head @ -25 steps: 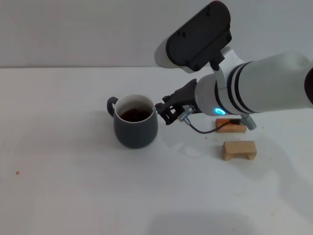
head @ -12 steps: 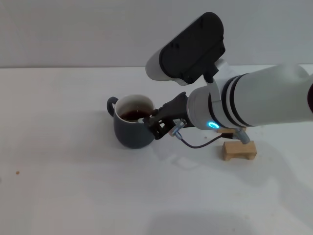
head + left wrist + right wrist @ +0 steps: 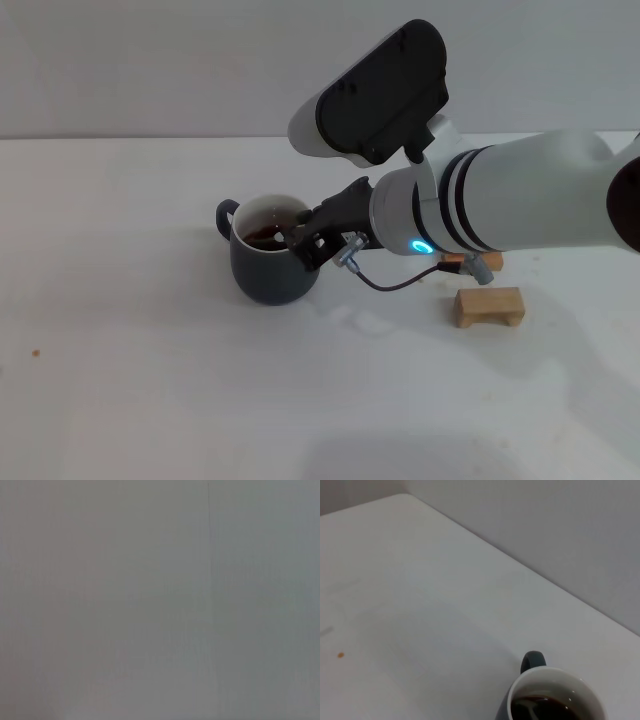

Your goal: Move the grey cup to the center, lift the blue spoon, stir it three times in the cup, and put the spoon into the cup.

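Grey cup [image 3: 271, 260] upright on the white desk [image 3: 150, 380], near mid-desk, a little toward the left edge and the far edge. Loop handle points toward the far-left corner. Inside white, dark brown liquid within; right wrist view shows the same cup [image 3: 555, 695] from above, with a thin pale streak in the liquid that may be a spoon part, cannot confirm.

Right gripper [image 3: 305, 243] reaches in from the right edge side and sits over the cup's right rim, fingertips at or just inside the mouth. Fingers are closed on something, but the head view does not show clearly what they hold: cannot tell. Blue spoon not identifiable with certainty in either view.

Two wooden blocks on the desk to the right of the cup, well apart from it: nearer block [image 3: 489, 306] fully visible, farther block [image 3: 478, 262] mostly hidden behind the right arm.

Small brown speck [image 3: 36, 352] near the left edge.

Left wrist view shows only a plain grey surface; left gripper not seen.
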Robot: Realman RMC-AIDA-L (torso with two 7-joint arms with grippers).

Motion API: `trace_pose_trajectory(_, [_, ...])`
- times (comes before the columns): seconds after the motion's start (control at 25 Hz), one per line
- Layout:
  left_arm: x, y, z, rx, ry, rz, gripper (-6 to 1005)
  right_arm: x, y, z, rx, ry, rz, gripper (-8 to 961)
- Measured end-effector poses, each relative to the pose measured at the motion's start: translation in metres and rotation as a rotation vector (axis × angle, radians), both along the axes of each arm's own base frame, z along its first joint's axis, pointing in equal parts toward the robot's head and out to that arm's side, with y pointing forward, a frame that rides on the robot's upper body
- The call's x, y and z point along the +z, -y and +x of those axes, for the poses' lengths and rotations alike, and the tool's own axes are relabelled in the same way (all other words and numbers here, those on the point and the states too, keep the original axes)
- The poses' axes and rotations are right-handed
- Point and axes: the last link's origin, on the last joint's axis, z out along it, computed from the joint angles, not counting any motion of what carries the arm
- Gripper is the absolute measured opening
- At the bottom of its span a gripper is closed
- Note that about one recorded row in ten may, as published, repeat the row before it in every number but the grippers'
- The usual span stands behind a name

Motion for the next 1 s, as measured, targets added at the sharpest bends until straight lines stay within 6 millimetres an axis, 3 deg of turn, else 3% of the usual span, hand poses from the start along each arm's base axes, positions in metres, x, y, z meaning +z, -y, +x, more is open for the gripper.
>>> trace_pose_trajectory(0.44, [0.0,0.0,0.0,0.001,0.0,0.0,847,0.003,-0.004,-0.007,0.032,-0.06,0.036,166])
trace_pose_trajectory(0.8, [0.0,0.0,0.0,-0.001,0.0,0.002,847,0.012,-0.005,-0.016,0.064,-0.145,0.085,412])
trace_pose_trajectory(0.96, [0.001,0.0,0.001,-0.007,0.0,0.005,847,0.033,-0.007,-0.003,0.141,-0.236,0.264,481])
trace_pose_trajectory(1.0, [0.001,0.0,0.002,-0.011,0.0,0.008,847,0.044,-0.003,0.011,0.203,-0.302,0.392,487])
